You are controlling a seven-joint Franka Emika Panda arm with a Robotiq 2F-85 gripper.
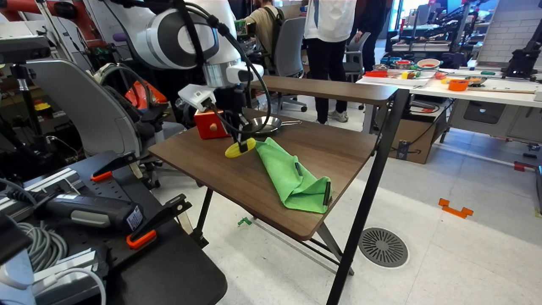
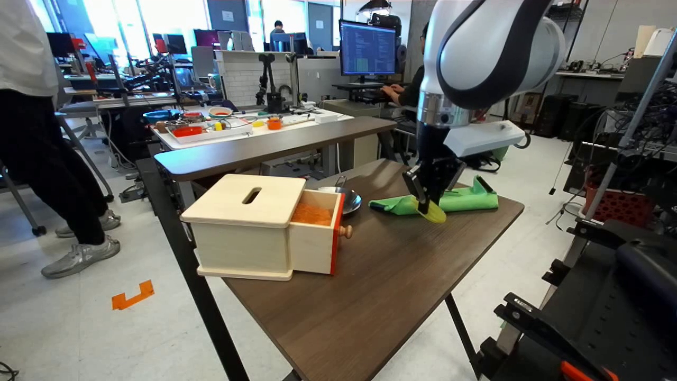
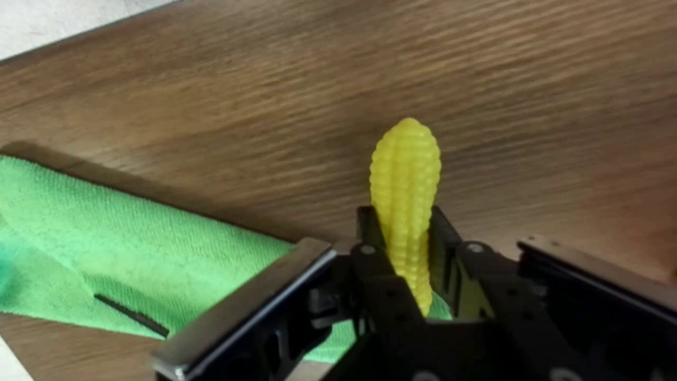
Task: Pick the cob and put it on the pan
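Grpr (image 3: 404,221) clamped on cob (image 3: 405,169) above tbl (image 1: 343,150); in ext. view, pan (image 1: 273,124) nr far edge, cloth (image 1: 296,180) nr front corner.

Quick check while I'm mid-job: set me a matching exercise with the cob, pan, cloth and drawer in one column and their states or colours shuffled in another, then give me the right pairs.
Things:
1. cob
2. pan
3. cloth
4. drawer

States or colours:
A. partly out of the wooden box, with a red front
B. shiny silver-grey metal, with a handle
C. yellow, held between the fingers of the gripper
D. bright green, lying folded on the table

Right pairs: 1-C, 2-B, 3-D, 4-A.
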